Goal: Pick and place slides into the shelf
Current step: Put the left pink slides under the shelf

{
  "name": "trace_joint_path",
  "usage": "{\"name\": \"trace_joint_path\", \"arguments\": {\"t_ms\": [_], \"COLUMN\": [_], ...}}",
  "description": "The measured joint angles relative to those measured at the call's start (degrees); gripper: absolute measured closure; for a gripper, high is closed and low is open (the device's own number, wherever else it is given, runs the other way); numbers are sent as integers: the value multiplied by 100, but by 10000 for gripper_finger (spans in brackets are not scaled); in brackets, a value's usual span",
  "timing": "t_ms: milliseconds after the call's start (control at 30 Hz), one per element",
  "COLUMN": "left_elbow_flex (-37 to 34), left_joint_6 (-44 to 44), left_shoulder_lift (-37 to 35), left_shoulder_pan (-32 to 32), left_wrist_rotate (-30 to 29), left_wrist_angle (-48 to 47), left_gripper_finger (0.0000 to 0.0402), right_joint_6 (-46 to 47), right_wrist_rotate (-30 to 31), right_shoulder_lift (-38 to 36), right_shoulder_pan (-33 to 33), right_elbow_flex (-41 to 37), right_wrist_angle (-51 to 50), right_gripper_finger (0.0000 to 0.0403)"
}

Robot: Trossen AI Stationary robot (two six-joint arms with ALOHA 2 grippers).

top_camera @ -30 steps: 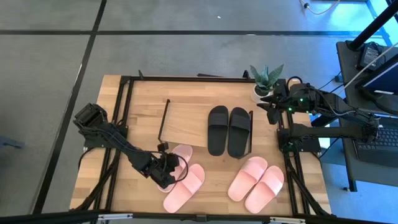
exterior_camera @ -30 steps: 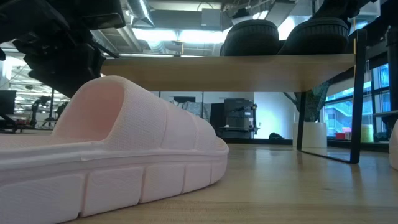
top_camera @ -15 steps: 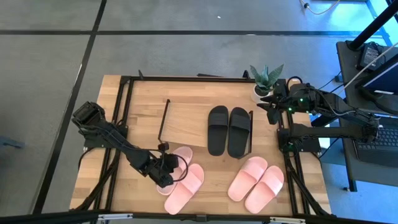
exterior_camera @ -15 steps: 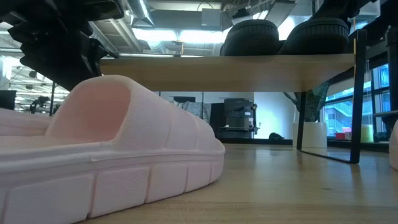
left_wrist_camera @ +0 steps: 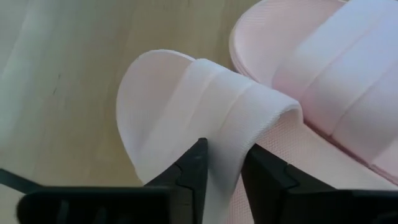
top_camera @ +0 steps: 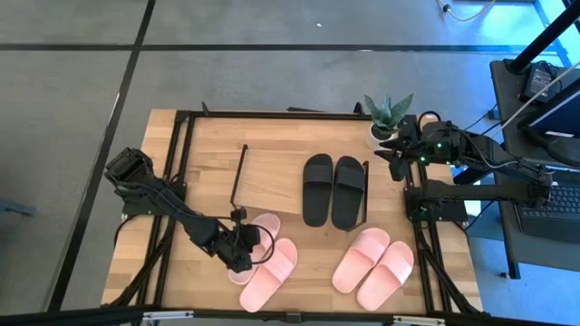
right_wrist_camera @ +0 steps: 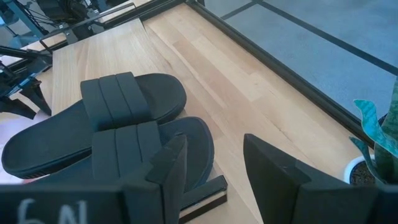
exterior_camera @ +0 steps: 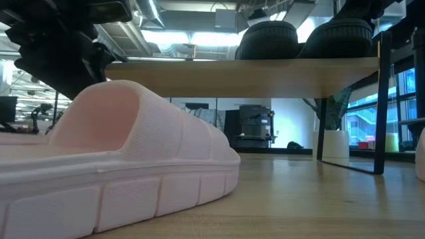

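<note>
- Slides from the high view: a black pair point(top_camera: 333, 188) sat on the shelf point(top_camera: 272, 177); two pink pairs lay on the table point(top_camera: 208, 145).
- Low view: the near pink slide point(exterior_camera: 119, 166) looked light and thick-soled.
- Left wrist view: the left hand point(left_wrist_camera: 221, 168) had its fingers on either side of the soft, ribbed strap point(left_wrist_camera: 233, 118); how firm the hold was, I could not tell.
- Right wrist view: the right hand point(right_wrist_camera: 214, 165) hung open beside the shelf.

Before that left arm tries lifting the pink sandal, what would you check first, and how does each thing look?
1. Left gripper has its fingers on either side of the pink slide's strap: ok.
2. Grip firm enough to lift: cannot tell; the fingers sit around the strap, but how hard they press does not show.
3. Neighbouring pink slide free of the one to lift: not ok; they lie against each other.
4. Room on the shelf: ok; the black slides fill only its right part.
5. Right gripper out of the way: ok; it is open, at the shelf's right end beside the plant.
</note>
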Motion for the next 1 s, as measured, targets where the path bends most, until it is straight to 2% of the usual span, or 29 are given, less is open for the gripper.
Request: {"name": "trace_joint_path", "arguments": {"t_ms": [300, 667, 733, 867, 1000], "left_elbow_flex": [5, 7, 7, 7, 7], "left_joint_6": [92, 153, 292, 638, 1127], "left_shoulder_lift": [-87, -1160, -1425, -1892, -1986], "left_shoulder_pan": [-7, -17, -17, -22, -157], "left_wrist_rotate": [207, 432, 686, 1687, 2649], "left_wrist_angle": [-47, -424, -434, -435, -448], "left_gripper_finger": [240, 230, 230, 230, 230], "right_joint_6": [20, 50, 53, 61, 63], "right_wrist_rotate": [0, 0, 0, 0, 0], "right_shoulder_lift": [0, 2, 1, 0, 2], "right_shoulder_pan": [0, -1, 0, -2, 0], "right_elbow_flex": [0, 1, 0, 0, 0], "right_wrist_angle": [0, 7, 7, 7, 7], "right_gripper_finger": [243, 243, 243, 243, 243]}}
